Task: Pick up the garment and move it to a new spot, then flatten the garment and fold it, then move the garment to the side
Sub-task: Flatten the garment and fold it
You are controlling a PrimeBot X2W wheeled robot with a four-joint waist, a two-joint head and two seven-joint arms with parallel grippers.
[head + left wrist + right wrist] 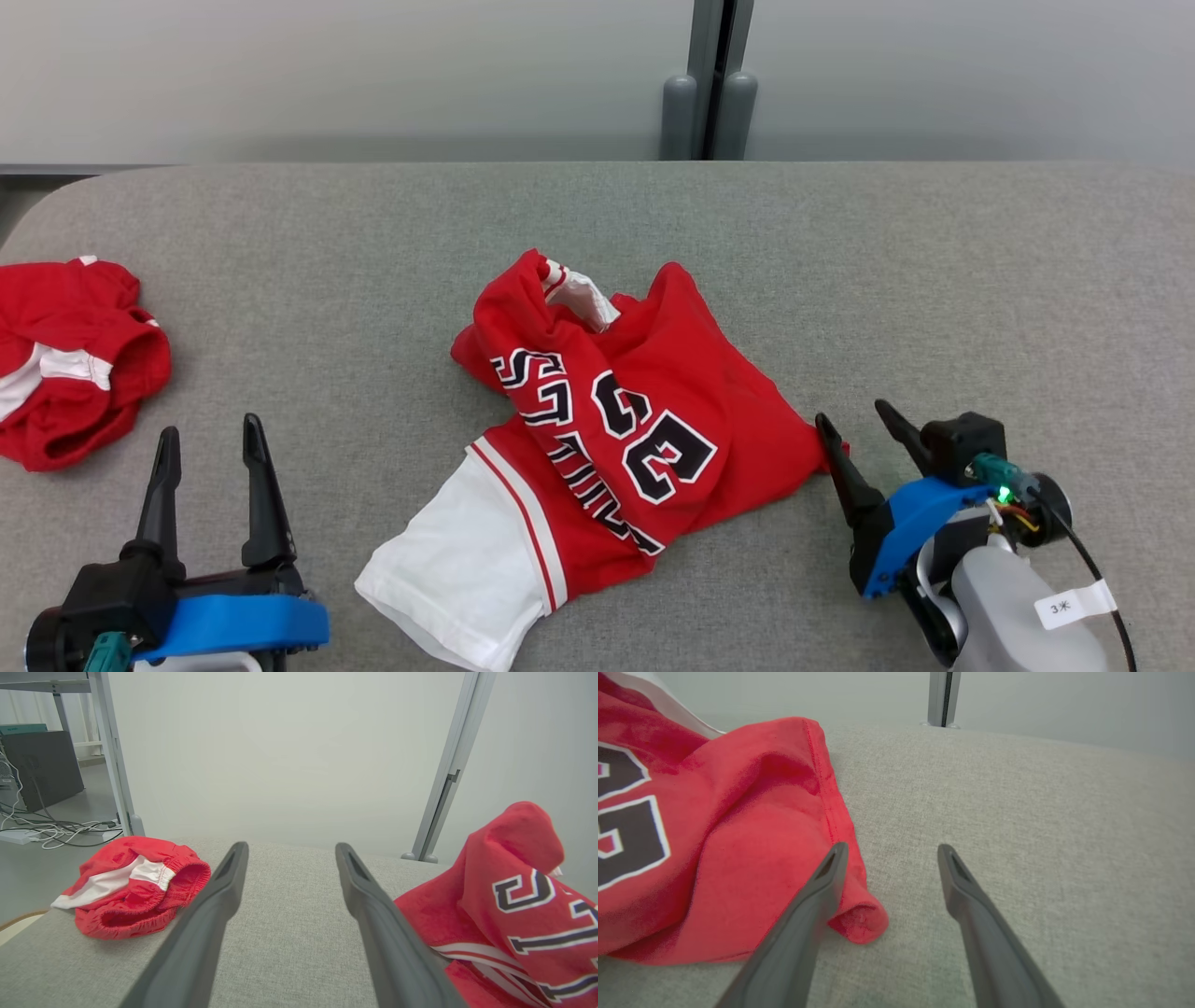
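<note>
The garment (616, 420) is a red jersey with black-and-white lettering and a white sleeve, lying crumpled at the middle of the grey table (597, 224). It shows at the right of the left wrist view as the garment (514, 905) and at the left of the right wrist view as the garment (714, 835). My right gripper (854, 422) is open at the jersey's right corner, its left finger (817, 896) touching the red hem and the corner's tip between the jaws. My left gripper (210, 441) stands open at the lower left, apart from the jersey; its fingers (219, 891) frame bare table.
A second red garment with white stripes and an elastic waistband (65, 364) lies bunched at the table's left edge, also seen as the red bundle (135, 882). A grey post (709, 84) stands behind the table. Cables (60, 830) lie on the floor beyond the left edge.
</note>
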